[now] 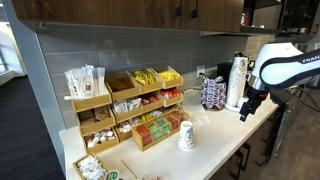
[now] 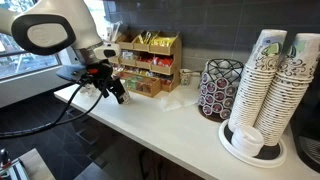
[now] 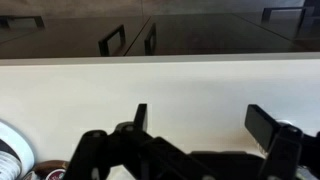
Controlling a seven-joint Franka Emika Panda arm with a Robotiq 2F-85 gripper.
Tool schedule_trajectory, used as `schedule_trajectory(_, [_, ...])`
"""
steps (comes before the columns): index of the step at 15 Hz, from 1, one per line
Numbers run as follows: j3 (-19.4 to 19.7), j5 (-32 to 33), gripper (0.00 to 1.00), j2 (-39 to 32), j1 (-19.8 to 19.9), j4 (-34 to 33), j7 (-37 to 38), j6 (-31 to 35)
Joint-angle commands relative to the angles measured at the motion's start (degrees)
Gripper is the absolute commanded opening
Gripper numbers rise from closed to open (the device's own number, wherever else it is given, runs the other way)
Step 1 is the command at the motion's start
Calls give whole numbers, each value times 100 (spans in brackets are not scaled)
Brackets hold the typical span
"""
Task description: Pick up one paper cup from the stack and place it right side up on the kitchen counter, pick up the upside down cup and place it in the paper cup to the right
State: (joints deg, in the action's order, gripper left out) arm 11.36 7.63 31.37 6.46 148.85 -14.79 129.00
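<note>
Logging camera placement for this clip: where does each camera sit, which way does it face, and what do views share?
Exterior view: off one counter end, looking along the counter past wooden organizers to the paper cup stacks; arm and gripper far right.
Exterior view: off the opposite end, paper cup stacks nearest, facing the wooden organizers; arm and gripper at left.
Wrist view: above the counter, facing dark handled panels; open gripper along the bottom.
Shared: both exterior views show pod rack, stacks, organizers, arm.

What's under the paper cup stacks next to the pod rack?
A round white tray sits under the paper cup stacks, with a short stack of white cup lids at its front. The stacks cover the tray's middle, so anything beneath them is hidden.
</note>
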Motion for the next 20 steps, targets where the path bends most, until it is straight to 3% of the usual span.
schedule_trajectory(1, [-30, -22, 100, -3, 28, -9, -14, -14])
schedule_trajectory(13, [-30, -22, 100, -3, 28, -8, -14, -14])
schedule_trajectory(20, [-1018, -458, 100, -613, -1011, -133, 328, 431])
